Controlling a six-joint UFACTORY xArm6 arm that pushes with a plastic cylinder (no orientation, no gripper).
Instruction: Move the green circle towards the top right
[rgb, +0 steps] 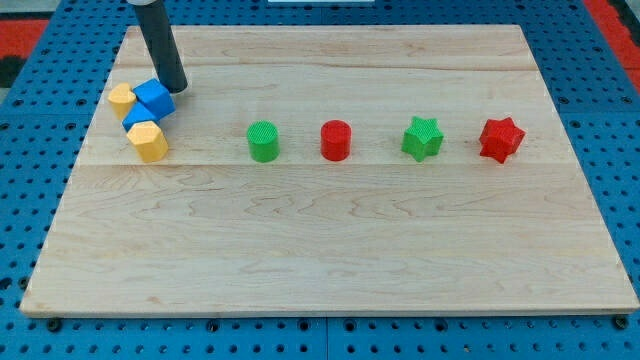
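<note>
There are no jaws on this arm, only a rod; my tip (176, 88) sits in the upper left of the frame, just beside or perhaps touching the blue block (152, 98) in a cluster with two yellow blocks (148, 141). The green circle (263, 141) stands mid-counter (320, 280), well apart from it, left of the red circle (336, 140). The risk: pushing it up and right off-centre could make it slip aside or knock the red circle.

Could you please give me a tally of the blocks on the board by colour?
Green: 2, the green circle and the green star
Red: 2, the red circle and the red star
Blue: 2
Yellow: 2
Total: 8
</note>
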